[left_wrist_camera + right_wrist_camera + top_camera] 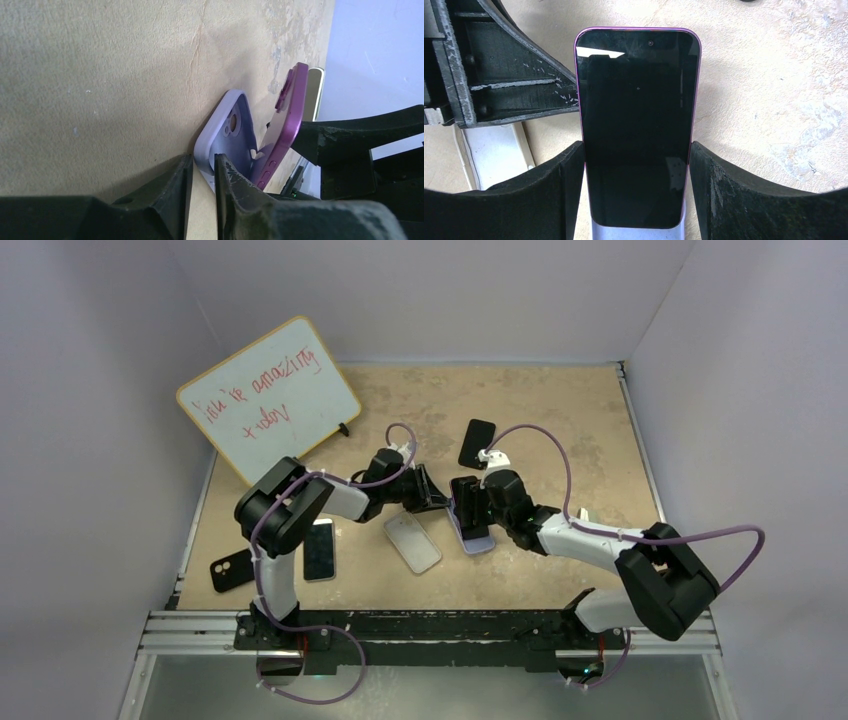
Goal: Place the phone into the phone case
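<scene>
With right gripper (636,150) fingers clamped on the long edges of the purple phone (638,100) and left gripper (204,167) fingers straddling one wall of the lavender phone case (235,135) (pinch unconfirmed), treat insertion as begun: lower end in the case at the middle of the table (560,420), upper end tilted out. Next, steady the case and swing the upper end down flush. Pose: both arms reached inward, wrists low, facing each other.

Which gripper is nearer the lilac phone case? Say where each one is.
Left. The left gripper has its jaws straddling one edge of the lilac phone case; the right gripper holds the glossy purple phone tilted over it.
</scene>
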